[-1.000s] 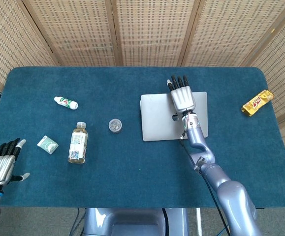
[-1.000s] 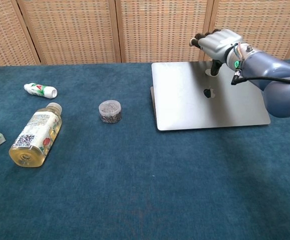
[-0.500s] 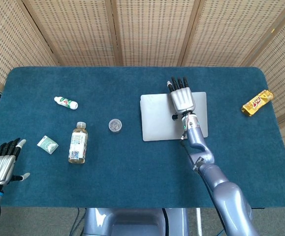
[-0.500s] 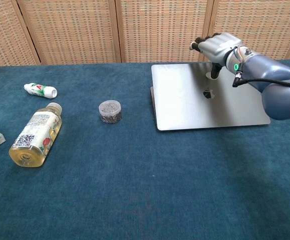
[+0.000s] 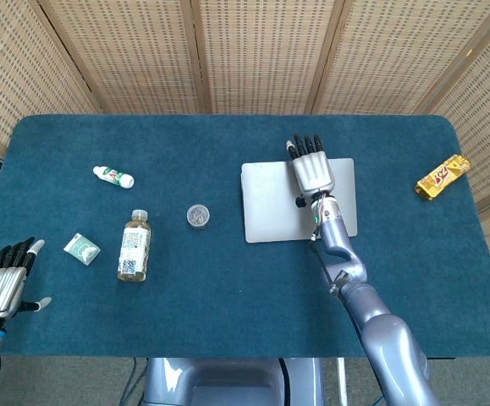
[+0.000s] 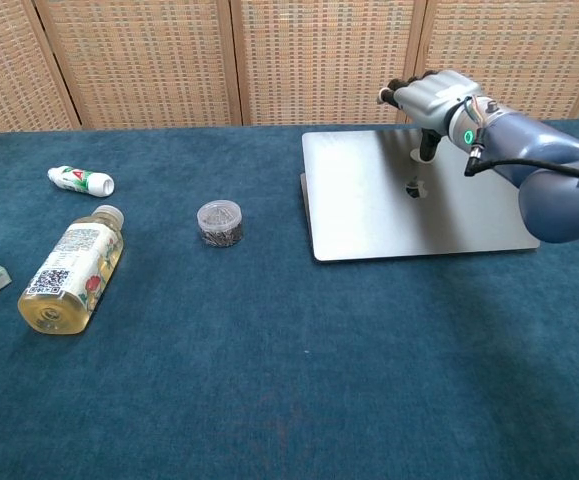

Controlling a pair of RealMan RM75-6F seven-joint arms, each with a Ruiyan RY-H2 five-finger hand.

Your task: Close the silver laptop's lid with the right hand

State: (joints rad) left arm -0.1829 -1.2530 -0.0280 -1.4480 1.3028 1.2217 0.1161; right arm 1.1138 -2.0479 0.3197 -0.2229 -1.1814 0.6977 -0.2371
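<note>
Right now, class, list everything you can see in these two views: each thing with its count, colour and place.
silver laptop: one, silver, lid partly open, right of the table's middle.
table: one, dark teal cover.
bottle: one, clear with yellowish drink, lying on its side, left part.
small tube: one, white with red and green, far left.
round jar: one, clear, left of the laptop.
packet: one, green and white, left of the bottle.
snack bar: one, gold wrapper, far right.
screens: woven tan panels behind.
right hand: over the laptop's back edge.
left hand: near left corner, holding nothing.
</note>
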